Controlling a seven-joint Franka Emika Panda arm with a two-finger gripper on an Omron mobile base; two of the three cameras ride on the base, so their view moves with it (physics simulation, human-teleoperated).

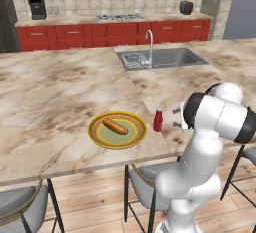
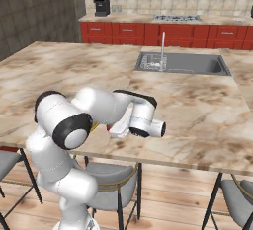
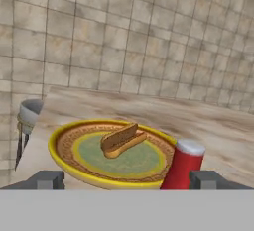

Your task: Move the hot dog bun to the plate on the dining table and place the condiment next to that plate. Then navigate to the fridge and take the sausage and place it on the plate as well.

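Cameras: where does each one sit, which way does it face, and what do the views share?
Left base view: behind the arm's left, facing down over the dining table; arm at lower right.
Right base view: behind its right, facing the same table and sink; arm at lower left.
Hand view: looks along the open end effector, level across the tabletop.
Shared: left base and hand views both show hot dog bun on plate, condiment beside it.

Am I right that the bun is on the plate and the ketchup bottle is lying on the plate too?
Not quite. The bun is on the plate, but the ketchup bottle stands upright on the table beside it, as the left base view shows.
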